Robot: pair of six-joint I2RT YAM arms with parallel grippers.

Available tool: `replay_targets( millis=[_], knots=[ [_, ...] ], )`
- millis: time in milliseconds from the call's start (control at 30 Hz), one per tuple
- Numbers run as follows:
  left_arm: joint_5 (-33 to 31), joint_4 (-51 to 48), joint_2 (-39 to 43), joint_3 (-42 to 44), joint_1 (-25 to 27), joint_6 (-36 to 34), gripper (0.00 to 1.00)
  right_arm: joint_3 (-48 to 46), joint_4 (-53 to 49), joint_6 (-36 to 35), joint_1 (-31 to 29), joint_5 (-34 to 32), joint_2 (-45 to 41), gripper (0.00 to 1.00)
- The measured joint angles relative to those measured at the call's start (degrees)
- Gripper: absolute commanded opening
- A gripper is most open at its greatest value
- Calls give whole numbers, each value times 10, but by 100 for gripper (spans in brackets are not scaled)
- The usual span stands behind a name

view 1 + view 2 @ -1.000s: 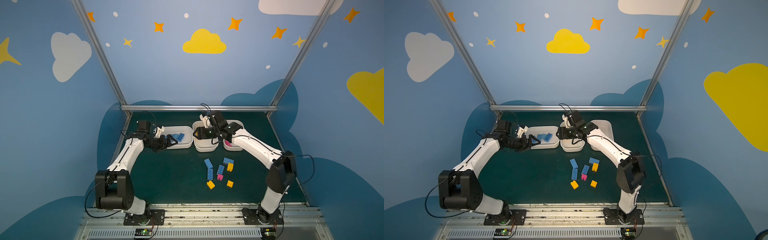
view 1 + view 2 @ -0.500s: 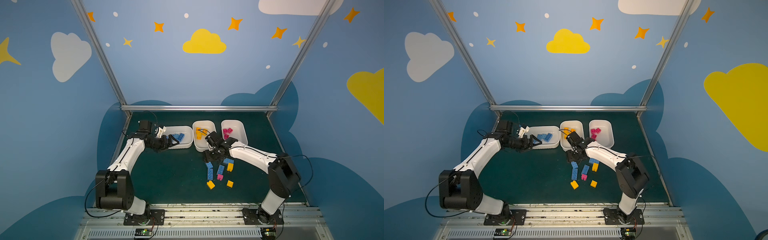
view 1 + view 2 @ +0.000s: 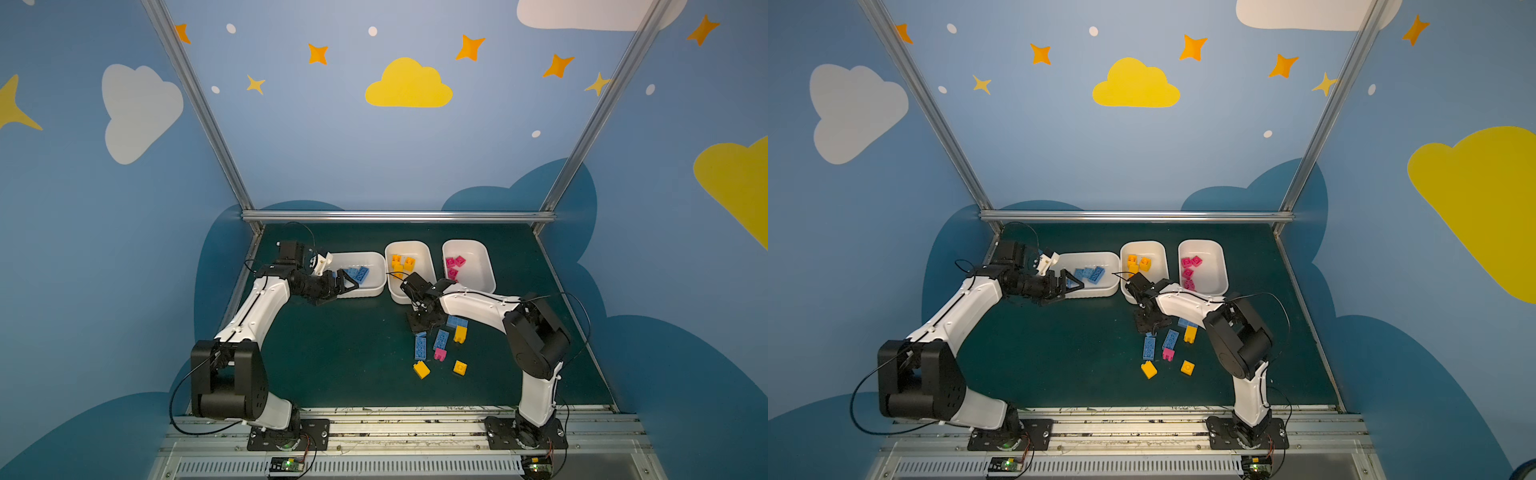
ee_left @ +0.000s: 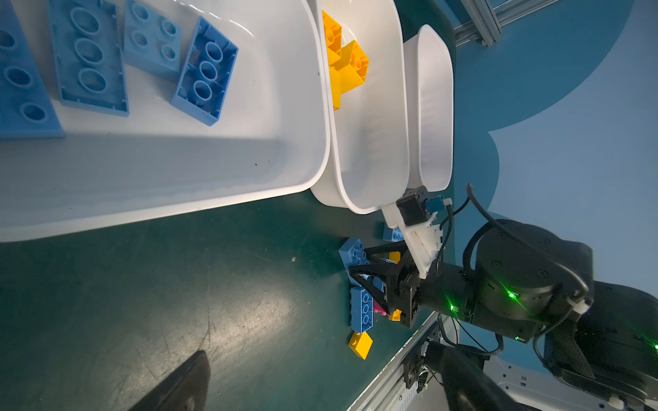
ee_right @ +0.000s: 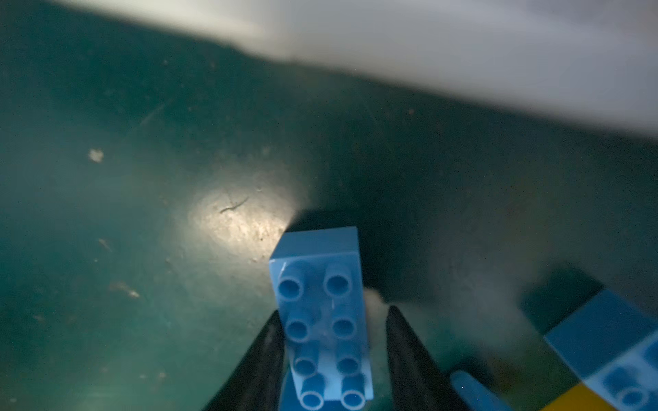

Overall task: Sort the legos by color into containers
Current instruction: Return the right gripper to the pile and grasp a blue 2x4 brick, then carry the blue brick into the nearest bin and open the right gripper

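Right gripper brackets a blue eight-stud brick, jaws not yet pinching; next, clamp and carry to the ten-o'clock blue-brick tray.

Holding the left arm stretched forward, left gripper level, jaws spread wide. Holding the right arm bent inward, right gripper pointing downward, jaws set narrow.

FREE: bare green mat between the two arms, from the front rail up to the trays | BLOCKED: three white trays side by side along the back | CLUTTER: loose bricks clustered right of middle, right gripper down among them
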State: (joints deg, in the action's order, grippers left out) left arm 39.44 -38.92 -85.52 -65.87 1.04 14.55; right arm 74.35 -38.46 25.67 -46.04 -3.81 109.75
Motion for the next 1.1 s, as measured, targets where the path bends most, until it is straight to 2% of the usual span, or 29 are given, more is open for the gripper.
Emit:
replay_targets(
  millis=[100,300,567,700,933,1100],
  knots=[
    [0,0,0,0,0,0,99,0,-1,-3,-1,-3,-2,23],
    [0,0,0,0,0,-2,99,17,-38,-10,1,-7,-28,21],
    [0,-2,0,0,0,-2,99,198,-58,3,4,48,-33,20],
    [-1,-5,0,0,0,-2,100,328,-62,16,8,76,34,20],
    [-2,-12,0,-1,0,-2,100,547,-75,28,19,92,219,21],
    [-2,-16,0,-2,-3,-2,100,582,-55,27,22,67,285,22]
  ],
)
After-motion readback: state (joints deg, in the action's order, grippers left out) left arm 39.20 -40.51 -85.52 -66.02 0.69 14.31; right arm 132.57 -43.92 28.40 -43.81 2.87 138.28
